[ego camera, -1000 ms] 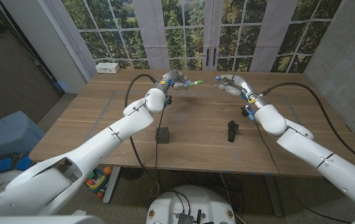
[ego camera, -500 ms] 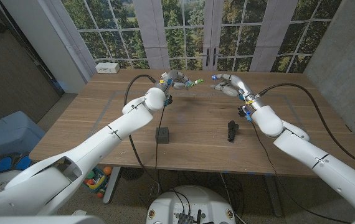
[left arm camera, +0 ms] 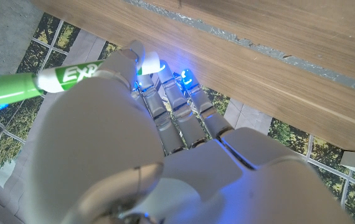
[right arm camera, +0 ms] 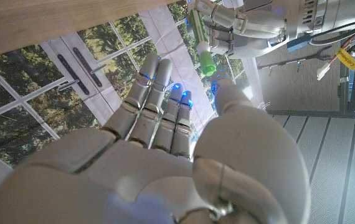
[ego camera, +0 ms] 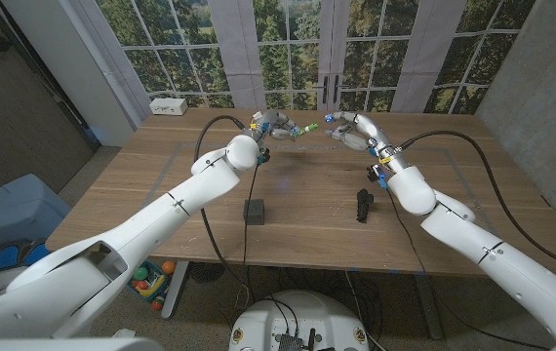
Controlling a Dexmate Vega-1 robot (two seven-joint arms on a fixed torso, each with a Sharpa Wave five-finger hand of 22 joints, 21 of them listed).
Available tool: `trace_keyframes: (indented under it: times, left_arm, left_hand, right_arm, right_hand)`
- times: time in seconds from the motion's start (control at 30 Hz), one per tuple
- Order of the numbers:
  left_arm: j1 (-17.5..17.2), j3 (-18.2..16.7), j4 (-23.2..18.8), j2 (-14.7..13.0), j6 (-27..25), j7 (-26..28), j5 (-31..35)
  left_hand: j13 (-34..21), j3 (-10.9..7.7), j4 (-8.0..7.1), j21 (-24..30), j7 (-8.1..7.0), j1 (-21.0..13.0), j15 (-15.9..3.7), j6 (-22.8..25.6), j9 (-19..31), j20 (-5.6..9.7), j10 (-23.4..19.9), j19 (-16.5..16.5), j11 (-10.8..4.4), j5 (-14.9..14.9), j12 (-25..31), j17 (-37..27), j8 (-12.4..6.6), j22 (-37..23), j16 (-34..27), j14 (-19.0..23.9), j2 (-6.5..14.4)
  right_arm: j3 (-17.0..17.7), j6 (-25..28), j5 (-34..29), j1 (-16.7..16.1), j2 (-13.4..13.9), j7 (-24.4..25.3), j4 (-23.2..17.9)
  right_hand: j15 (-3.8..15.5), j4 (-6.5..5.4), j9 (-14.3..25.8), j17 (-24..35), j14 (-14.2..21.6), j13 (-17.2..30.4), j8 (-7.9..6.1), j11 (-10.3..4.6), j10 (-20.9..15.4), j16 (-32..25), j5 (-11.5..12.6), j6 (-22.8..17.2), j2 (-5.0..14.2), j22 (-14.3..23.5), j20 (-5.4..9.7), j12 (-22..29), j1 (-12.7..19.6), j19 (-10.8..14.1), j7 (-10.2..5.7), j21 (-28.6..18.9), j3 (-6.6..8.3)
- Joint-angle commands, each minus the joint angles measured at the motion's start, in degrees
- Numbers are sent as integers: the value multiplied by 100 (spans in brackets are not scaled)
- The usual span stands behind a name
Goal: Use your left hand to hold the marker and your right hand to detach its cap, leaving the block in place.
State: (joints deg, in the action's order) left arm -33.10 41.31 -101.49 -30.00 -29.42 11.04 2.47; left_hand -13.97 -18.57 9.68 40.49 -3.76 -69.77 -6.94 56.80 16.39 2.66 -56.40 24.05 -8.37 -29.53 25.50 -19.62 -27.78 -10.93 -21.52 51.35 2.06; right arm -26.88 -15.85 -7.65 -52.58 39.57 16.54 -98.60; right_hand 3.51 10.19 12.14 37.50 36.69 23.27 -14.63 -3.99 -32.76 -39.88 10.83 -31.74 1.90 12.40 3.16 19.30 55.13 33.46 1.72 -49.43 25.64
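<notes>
Holding: our left hand [ego camera: 276,125] grips the marker [ego camera: 300,130] above the table's [ego camera: 161,185] far side.
Approach: our right hand [ego camera: 351,130], fingers apart and empty, hovers just beside the marker's green cap [right arm camera: 207,61].
Progress: marker held; cap not yet off.
Block [ego camera: 254,210]: near the table's front, well apart from the marker.

light falls on the table [ego camera: 161,195], even and soft. head view is sharp, bent at the edges. wrist views are blurred up close, with blue glare on the fingertips [right arm camera: 176,94].
</notes>
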Motion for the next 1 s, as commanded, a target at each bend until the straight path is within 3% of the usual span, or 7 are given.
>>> trace_keyframes:
  times: [0.03, 0.23, 1.0]
  left_arm:
    - [91, 70, 0, -38, -107, -56, -105]
    - [120, 100, 1, -42, -104, -60, -120]
    - [175, 152, 58, -6, -59, -111, -240]
  left_hand:
    - [-2000, 19, -21, 27, 229, -67, -700, 247, 847, 336, -1446, -21, -309, -49, -11, -24, -42, -4, 17, -26, 118]
    - [-2009, 27, -23, 37, 240, -71, -700, 248, 842, 328, -1449, -30, -309, -66, -30, -32, -41, -3, 23, -27, 124]
    - [-2040, 59, -25, 76, 238, -83, -700, 239, 846, 334, -1469, -38, -308, -125, -97, -60, -47, 1, 48, -24, 131]
  right_arm:
    - [-108, -26, -349, 132, -89, -9, 18]
    - [-132, -49, -403, 172, -124, -6, 49]
    - [-329, -38, -774, 362, -309, 167, 233]
  right_hand:
    - [871, -18, 17, 12, 72, 46, -38, 6, 0, 11, -20, -63, -35, 28, 328, 13, -33, 14, -35, -54, -14]
    - [915, -40, 21, 3, 168, 88, -121, -10, -147, 49, -26, -281, 5, 38, 403, 78, 28, 77, -76, -165, 9]
    - [924, -35, 29, 17, 379, 173, -172, -55, -320, 92, -21, -439, 82, 61, 481, 153, 216, 174, -103, -402, 56]
